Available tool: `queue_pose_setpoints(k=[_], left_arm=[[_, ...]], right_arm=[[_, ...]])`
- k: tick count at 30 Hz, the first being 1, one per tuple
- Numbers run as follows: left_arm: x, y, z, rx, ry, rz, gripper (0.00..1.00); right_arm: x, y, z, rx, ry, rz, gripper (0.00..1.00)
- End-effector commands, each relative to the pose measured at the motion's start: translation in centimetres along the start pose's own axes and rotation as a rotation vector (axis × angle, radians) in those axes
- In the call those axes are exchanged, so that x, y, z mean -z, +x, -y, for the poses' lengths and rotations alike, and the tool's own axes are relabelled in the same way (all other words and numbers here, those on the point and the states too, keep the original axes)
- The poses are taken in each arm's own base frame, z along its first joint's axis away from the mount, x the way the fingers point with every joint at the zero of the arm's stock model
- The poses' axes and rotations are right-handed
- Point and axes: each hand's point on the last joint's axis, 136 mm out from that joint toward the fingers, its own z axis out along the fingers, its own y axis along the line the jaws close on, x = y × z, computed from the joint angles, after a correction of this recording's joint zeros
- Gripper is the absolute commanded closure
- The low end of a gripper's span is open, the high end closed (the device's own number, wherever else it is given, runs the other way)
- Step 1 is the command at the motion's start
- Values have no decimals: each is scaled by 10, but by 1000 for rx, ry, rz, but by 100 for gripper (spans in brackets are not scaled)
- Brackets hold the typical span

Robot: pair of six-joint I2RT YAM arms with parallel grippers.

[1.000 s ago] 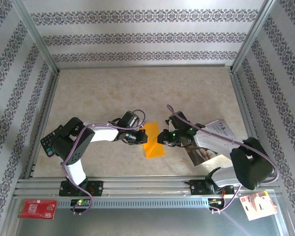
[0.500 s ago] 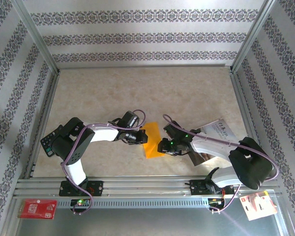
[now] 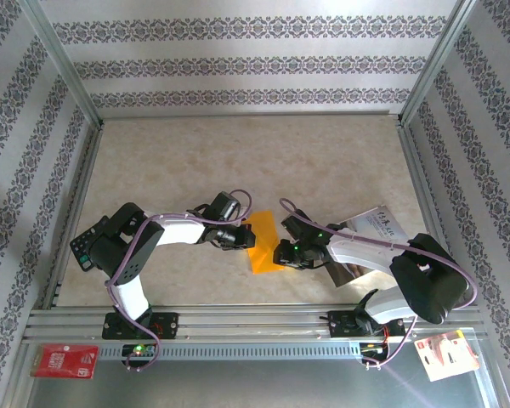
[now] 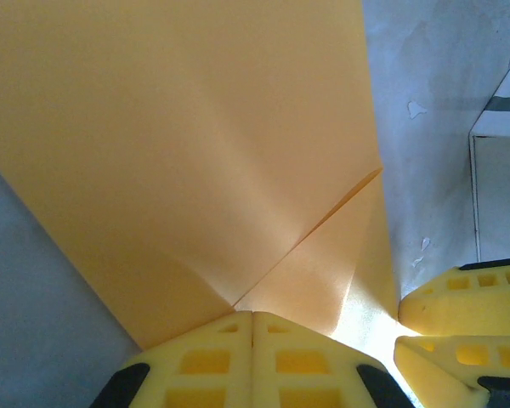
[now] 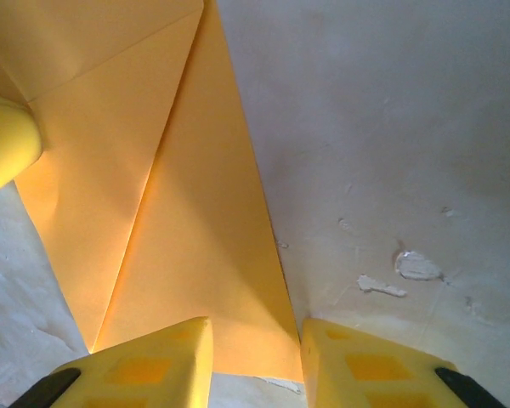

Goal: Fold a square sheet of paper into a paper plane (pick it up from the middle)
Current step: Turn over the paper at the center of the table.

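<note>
We see the square sheet of paper [image 3: 263, 245] lying flat on the bench [image 3: 238, 161], directly between the two pincers. One side is under the tips of the left pincer [image 3: 235, 239], and its near corner sits in the gap of the right pincer [image 3: 282, 253].

The left pincer is clenched with nothing inside it, and its joined tips appear to bear down on the sheet. The right pincer's fingers stand apart, one on each side of the sheet's edge, and we see no grip on it.

We judge the main risk to be slippage. If the left pincer's tips press too lightly, a nudge from the right pincer could slide the thin sheet and skew the fold. If the right pincer closes here, it might catch one layer only, or crumple the corner, because the paper offers so little stiffness.

In the left wrist view the sheet [image 4: 195, 153] is matte bright orange. A sharp crease runs diagonally out from just ahead of the pincer's tips [image 4: 252, 316]. In the right wrist view the sheet [image 5: 178, 238] shows a slanted flap lying over a lower layer, with clean straight edges, just ahead of that pincer [image 5: 253, 340].
</note>
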Motion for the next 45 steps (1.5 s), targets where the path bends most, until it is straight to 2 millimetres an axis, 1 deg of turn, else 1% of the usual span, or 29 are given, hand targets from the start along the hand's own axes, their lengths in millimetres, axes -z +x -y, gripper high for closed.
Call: queue_pose_setpoints(k=[1, 5, 10, 15, 23, 32, 36, 41, 45], left_arm=[[-9, 16, -34, 36, -98, -51, 100], [-9, 16, -34, 33, -100, -50, 100], [-9, 16, -34, 32, -100, -52, 100], [-8, 16, -34, 33, -99, -54, 100], [-8, 16, -33, 31, -96, -54, 100], [-8, 16, -32, 32, -94, -56, 100], [-7, 16, -32, 32, -97, -57, 100], [-7, 16, -32, 32, -97, -57, 100], [-7, 16, -33, 35, -100, -57, 100]], right_arm=[[-5, 4, -21, 40, -100, -8, 69], [-4, 4, -22, 42, -113, -5, 72], [-4, 3, -24, 47, -128, 1, 72], [-3, -1, -27, 50, -153, 30, 68], [7, -10, -37, 89, -234, 104, 62], [9, -13, -40, 96, -291, 135, 61], [11, -14, -38, 95, -297, 150, 60], [8, -10, -25, 28, -271, 151, 62], [9, -8, -19, -10, -254, 174, 67]])
